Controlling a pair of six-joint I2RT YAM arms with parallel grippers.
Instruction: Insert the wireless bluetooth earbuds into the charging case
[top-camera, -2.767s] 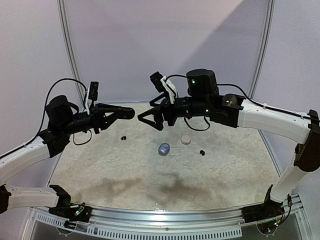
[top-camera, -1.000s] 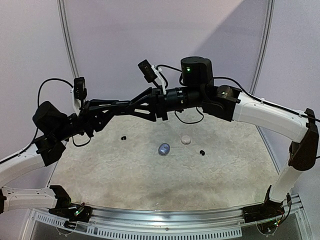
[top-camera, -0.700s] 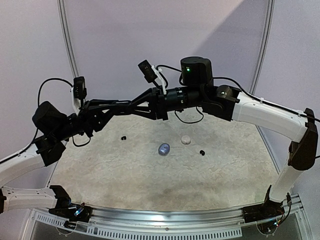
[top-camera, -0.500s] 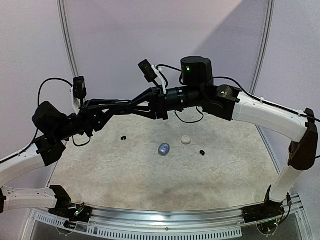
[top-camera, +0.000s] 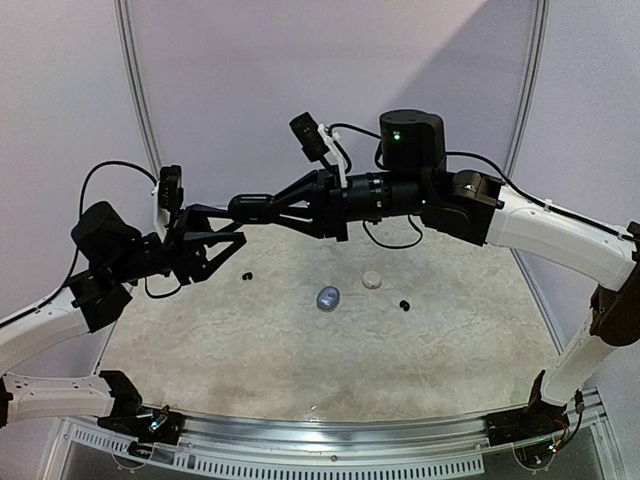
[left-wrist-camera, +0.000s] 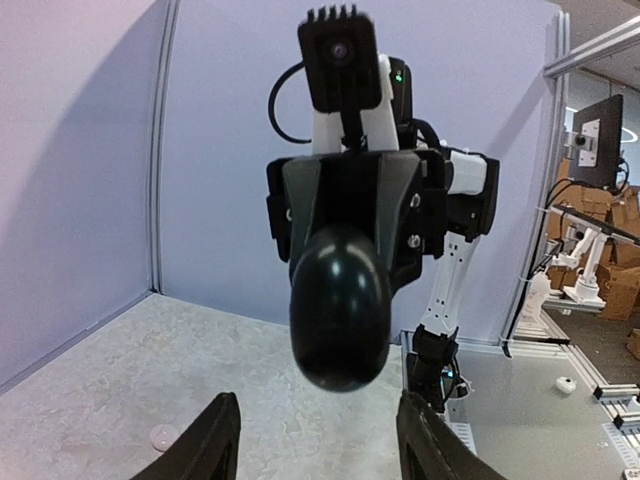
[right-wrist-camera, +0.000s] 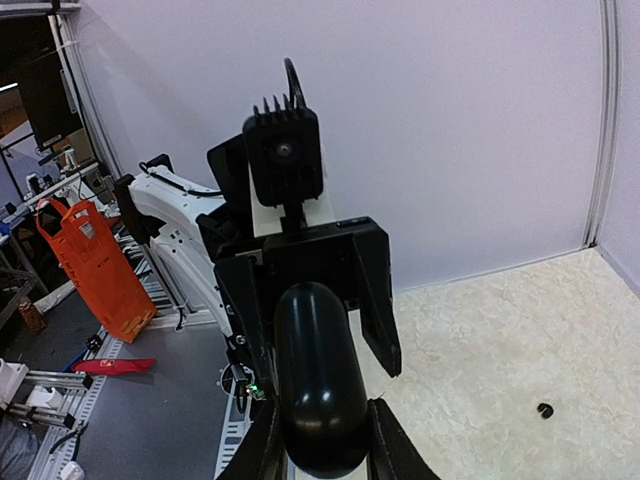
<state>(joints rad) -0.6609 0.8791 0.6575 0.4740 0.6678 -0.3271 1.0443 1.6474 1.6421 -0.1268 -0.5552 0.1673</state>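
Observation:
A glossy black oval charging case (top-camera: 245, 207) hangs in the air above the far side of the table, closed, with my right gripper (top-camera: 280, 203) shut on it. In the right wrist view the case (right-wrist-camera: 315, 390) fills the gap between the fingers (right-wrist-camera: 262, 445). My left gripper (top-camera: 236, 228) is open just left of the case, not touching it. Seen from the left wrist, the case (left-wrist-camera: 340, 305) floats above the open left gripper (left-wrist-camera: 318, 445). Two black earbuds lie on the table, one at the left (top-camera: 246, 275) and one at the right (top-camera: 404, 304), the left one also showing in the right wrist view (right-wrist-camera: 544, 410).
A small white round piece (top-camera: 372, 280) and a bluish-silver oval piece (top-camera: 328, 297) lie mid-table between the black buds. The white piece (left-wrist-camera: 160, 435) also shows in the left wrist view. Purple walls (top-camera: 300, 80) enclose the back and sides.
Both grippers were on the black case. Now the left jaws have opened, let go and drawn back to the left, while the right gripper keeps the case and has shifted slightly right.

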